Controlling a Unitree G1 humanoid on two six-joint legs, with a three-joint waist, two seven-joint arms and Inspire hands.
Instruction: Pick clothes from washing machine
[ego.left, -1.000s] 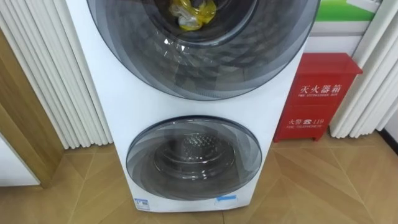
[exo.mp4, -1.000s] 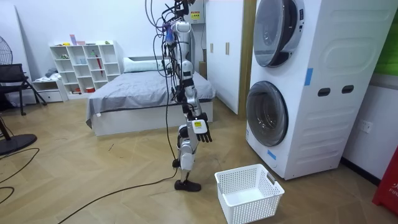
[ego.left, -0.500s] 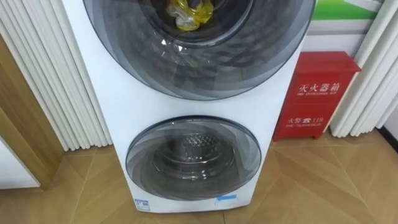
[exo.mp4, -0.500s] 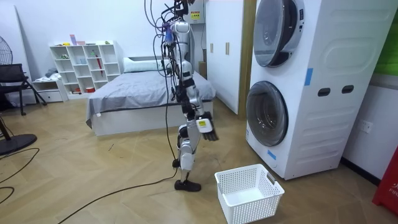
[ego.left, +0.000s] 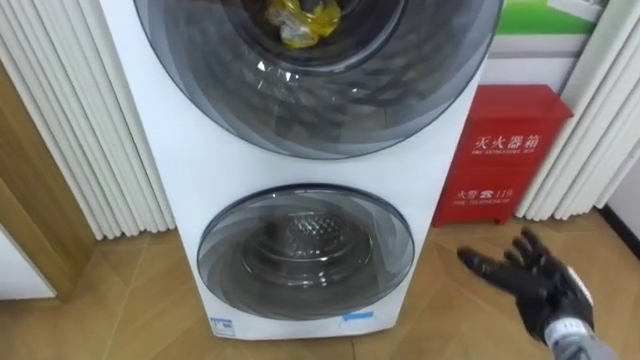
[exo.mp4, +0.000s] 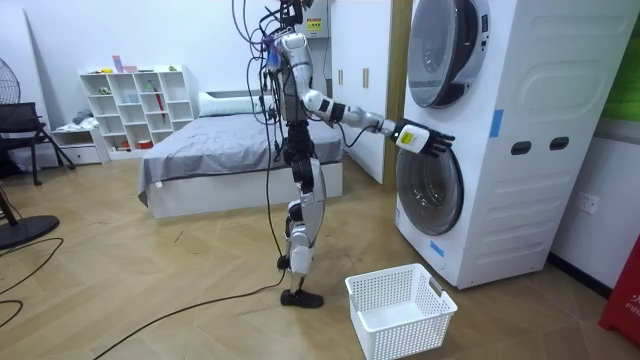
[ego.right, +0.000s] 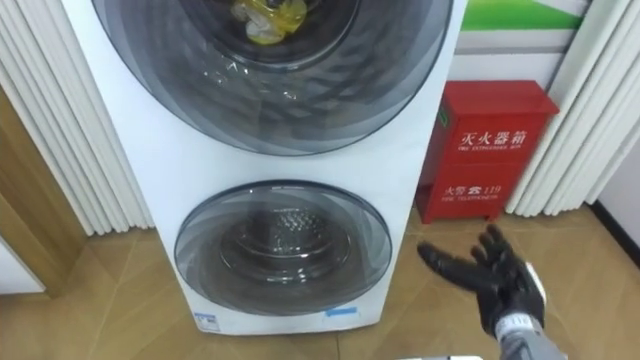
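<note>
Bedroom with wooden floor: right hand (ego.left: 540, 285), spread and empty, hovers near the washing machine (ego.left: 160, 150); shut doors could block the clothes (ego.left: 300, 18).

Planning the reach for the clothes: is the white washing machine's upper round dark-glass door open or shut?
Shut: the upper round dark-glass door lies flat against the white washing machine, yellow cloth behind its glass.
</note>
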